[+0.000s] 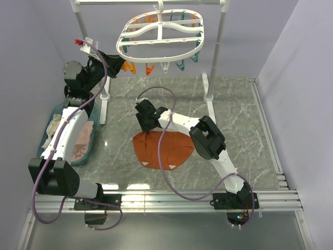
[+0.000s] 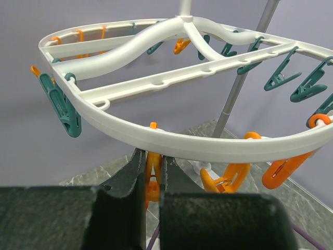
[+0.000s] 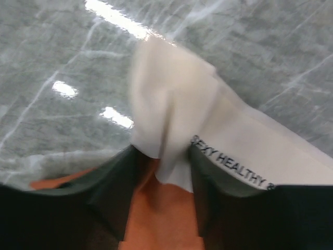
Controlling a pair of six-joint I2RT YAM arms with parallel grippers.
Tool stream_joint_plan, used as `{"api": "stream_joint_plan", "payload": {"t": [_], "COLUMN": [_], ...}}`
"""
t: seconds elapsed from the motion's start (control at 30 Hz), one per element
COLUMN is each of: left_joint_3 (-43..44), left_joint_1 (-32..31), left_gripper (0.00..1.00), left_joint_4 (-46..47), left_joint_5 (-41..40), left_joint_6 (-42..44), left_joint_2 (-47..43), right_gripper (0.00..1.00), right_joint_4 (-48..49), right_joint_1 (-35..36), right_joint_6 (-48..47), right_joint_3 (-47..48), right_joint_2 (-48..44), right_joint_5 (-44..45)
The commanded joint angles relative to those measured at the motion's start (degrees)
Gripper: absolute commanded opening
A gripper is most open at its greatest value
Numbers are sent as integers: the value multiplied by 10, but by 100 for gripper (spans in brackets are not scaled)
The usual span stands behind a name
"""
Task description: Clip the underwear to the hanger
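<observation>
The step in hand looked like picking up the underwear (image 1: 162, 151) by its waistband (image 3: 208, 120). The right gripper (image 3: 164, 172) had its jaws closing around a raised fold of that beige band, and the fold looked thin. A deeper bite with both layers caught, then a straight, slow lift, would likely keep the cloth from sliding out.

The left gripper (image 2: 151, 179) was up at the hanger (image 2: 182, 143), above the far left part of the bench (image 1: 234, 120). Its jaws were pressed together on an orange clothespin (image 2: 152, 172) under the white rim. Holding that pin steady should give the band a fixed target.

The underwear lay flat near the middle of the bench, rust-orange, with its band toward the far edge. The band was wide and bore small dark lettering.
</observation>
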Motion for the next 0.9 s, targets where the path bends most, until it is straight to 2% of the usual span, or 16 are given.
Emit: {"api": "stream_joint_plan", "payload": {"t": [0.0,0.03,0.1,0.13,0.17,0.3,0.4,0.53,0.87], "left_joint_3": [1,1,2,1,0,-2,0,3,-3], "left_joint_1": [-1,-1,-1,-1,-1,-1,-1,-1,-1], "left_gripper": [0,0,0,0,0,0,0,0,0], "left_joint_4": [2,2,0,-1,-2,-10,-16,-13,-23], "left_joint_5": [7,7,7,7,8,11,11,10,8], "left_joint_6": [3,3,3,4,4,4,-2,-5,-8], "left_joint_2": [-16,-16,-16,-15,-16,-17,-17,-16,-22], "right_gripper": [46,36,24,8,0,0,0,0,0], "right_joint_4": [-47,-51,-54,-54,-53,0,113,253,450], "right_joint_1": [-5,-5,-5,-5,-5,-11,-10,-8,16], "right_joint_6": [14,13,11,10,11,14,-8,-85,-285], "right_joint_3": [-14,-11,-8,-7,-7,-46,-119,-188,-271], "right_joint_2": [10,12,15,16,15,-31,-111,-191,-268], "right_joint_5": [-38,-42,-52,-55,-59,-63,-34,2,17]}}
